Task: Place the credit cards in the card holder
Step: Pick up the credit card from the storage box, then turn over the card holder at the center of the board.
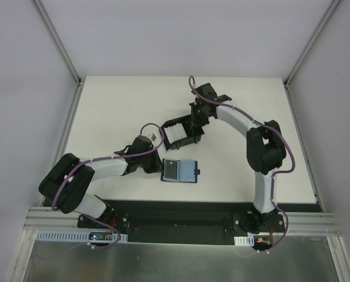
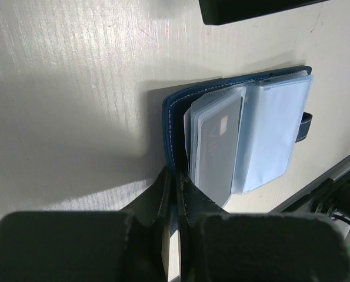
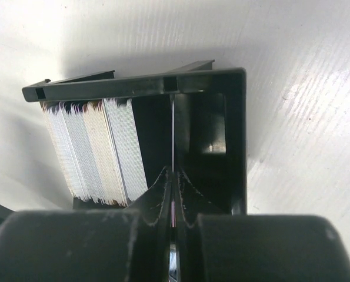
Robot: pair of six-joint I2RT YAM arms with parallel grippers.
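Pinches, closest to the left wrist camera, the near navy edge of the card holder [image 2: 239, 117] in the left gripper [image 2: 175, 176], fingers closed tight on the cover. Has it lying open and flat on the white table [image 2: 75, 88], near the middle in the top view, with the snap tab [image 2: 305, 126] poking out on the side away from the fingers. Shows pale blue clear pockets [image 2: 275, 129] inside, a grey card [image 2: 216, 147] tucked in the pocket stack nearer the fingers. Grips one card [image 3: 172, 129] in the right gripper [image 3: 173, 173], fingers shut on its near end, the card seen edge-on as a thin line. Holds it inside the black tray [image 3: 210, 79], in the bare dark space beside the rest of the credit cards [image 3: 95, 147] and apart from them. Has those on edge in a leaning stack at the tray's left in the right wrist view, whitish and pale grey with a yellowish band among them. Has the tray just beyond the card holder in the top view, near it but not touching
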